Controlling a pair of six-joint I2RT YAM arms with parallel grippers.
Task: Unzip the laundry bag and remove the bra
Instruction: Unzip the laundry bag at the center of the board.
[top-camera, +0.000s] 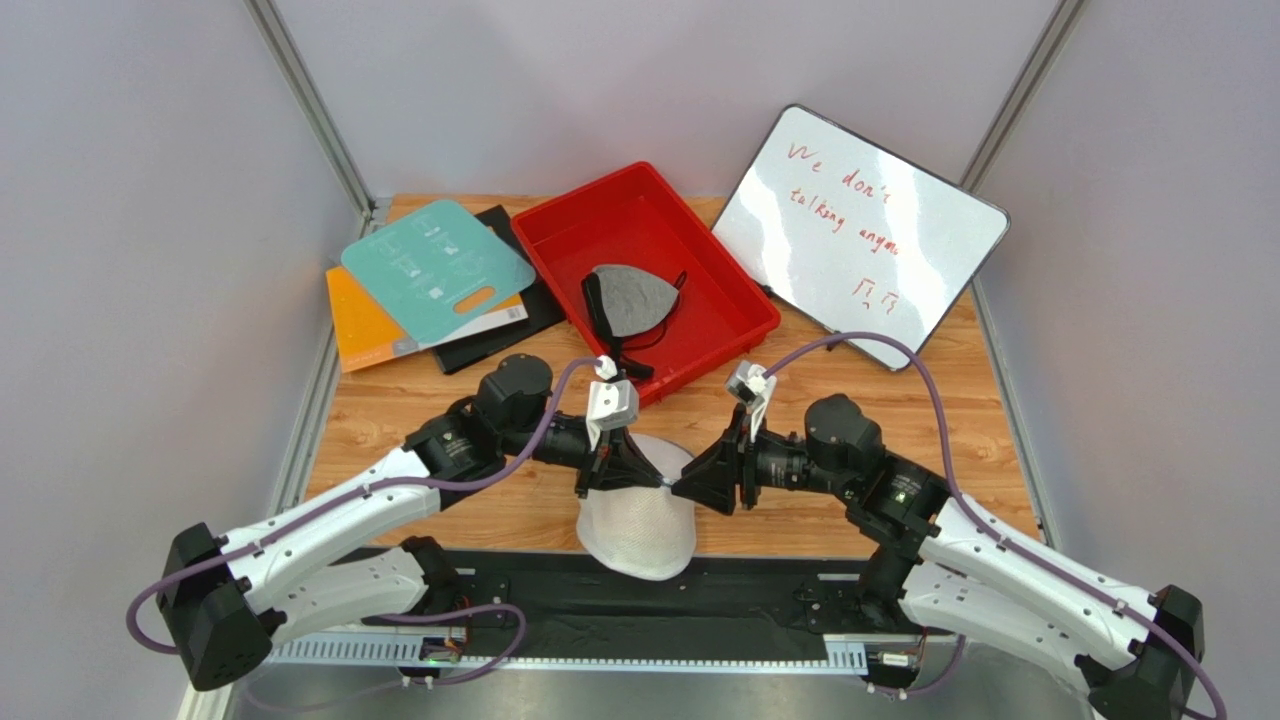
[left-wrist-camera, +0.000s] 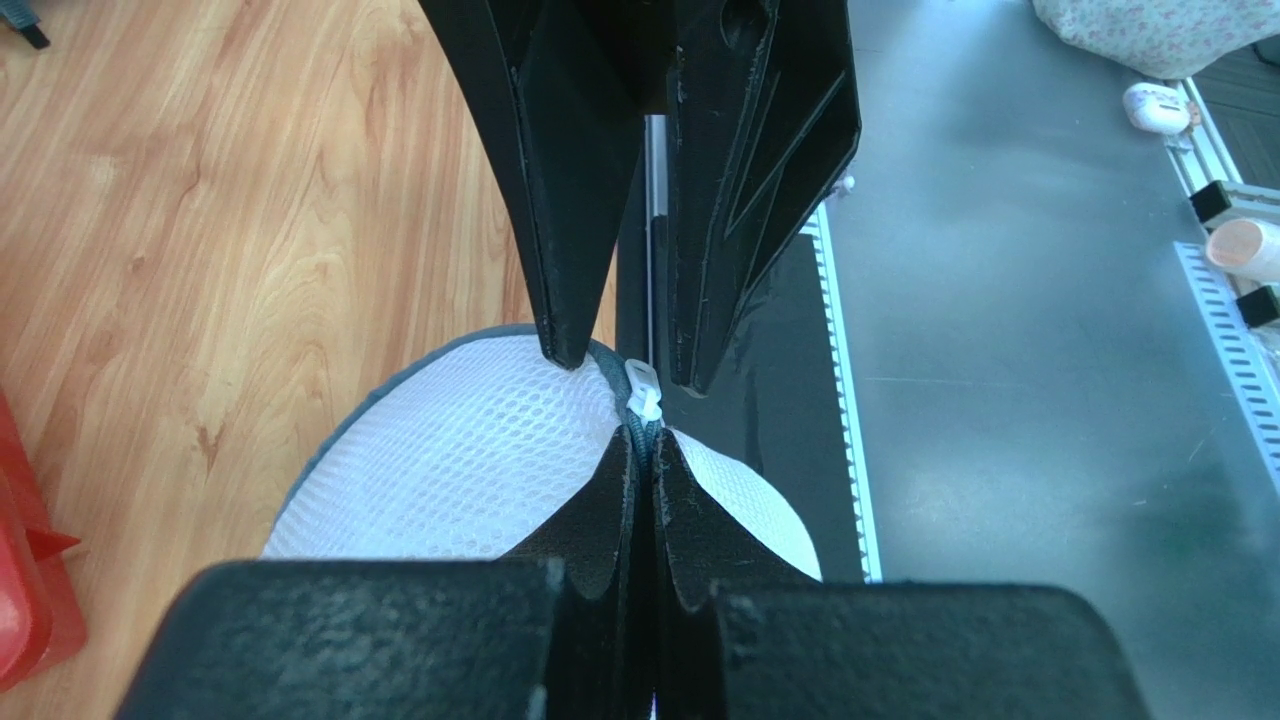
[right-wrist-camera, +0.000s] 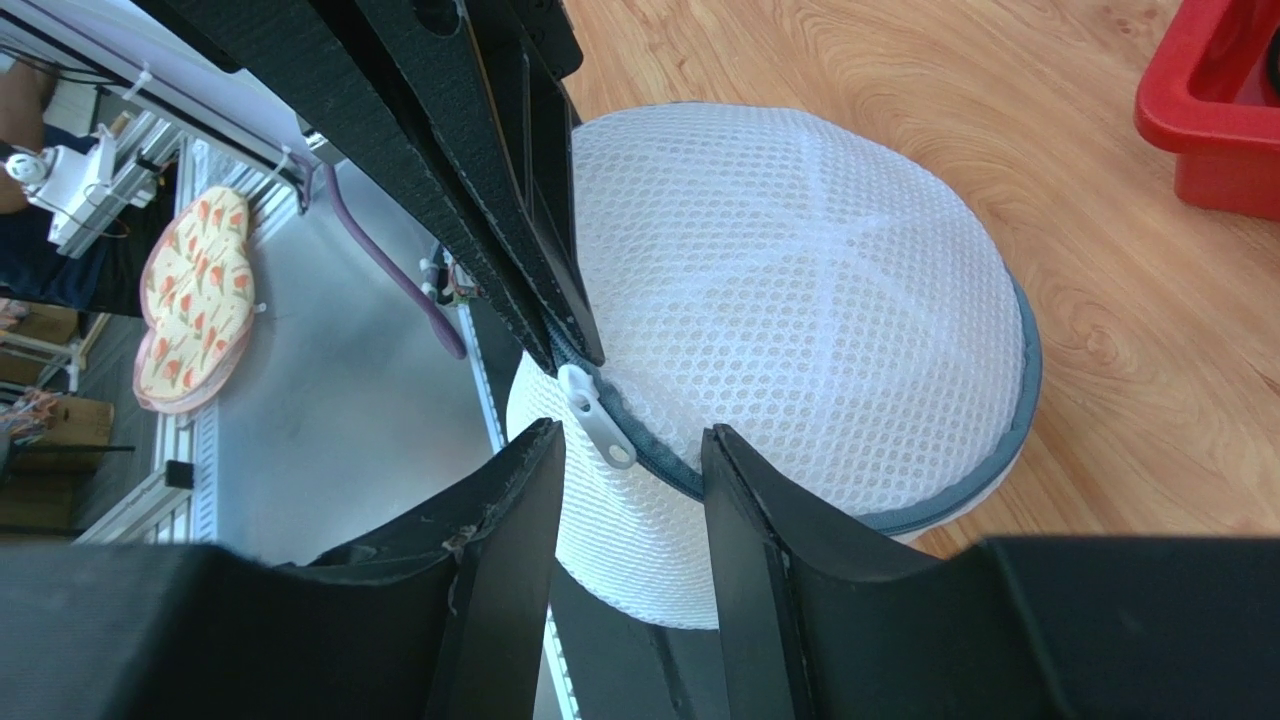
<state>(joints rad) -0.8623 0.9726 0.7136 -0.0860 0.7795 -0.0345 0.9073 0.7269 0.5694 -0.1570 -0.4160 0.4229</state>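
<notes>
Because it is thin netting over soft contents, the round, dome-shaped white mesh laundry bag (top-camera: 643, 528) will probably be light and floppy, caving in wherever it is pushed. The grey zipper band (right-wrist-camera: 1028, 383) around its rim looks like the firmer place to hold, and the small white zipper pull (right-wrist-camera: 595, 414) is the part to draw on. The bag hangs from the left gripper above the near edge of the wooden table (top-camera: 383, 398), between the two arms, zipped shut as far as can be seen. No beige bra shows through the mesh; I judge that it is inside.

The left gripper (left-wrist-camera: 643, 458) has its fingers pressed together, pinching the band just beside the pull. The right gripper (right-wrist-camera: 631, 443) stands about half spread, with one finger on either side of the pull and a gap on both sides, gripping nothing. A slim tab like that could slip, so the closing wants to be centred on it.
</notes>
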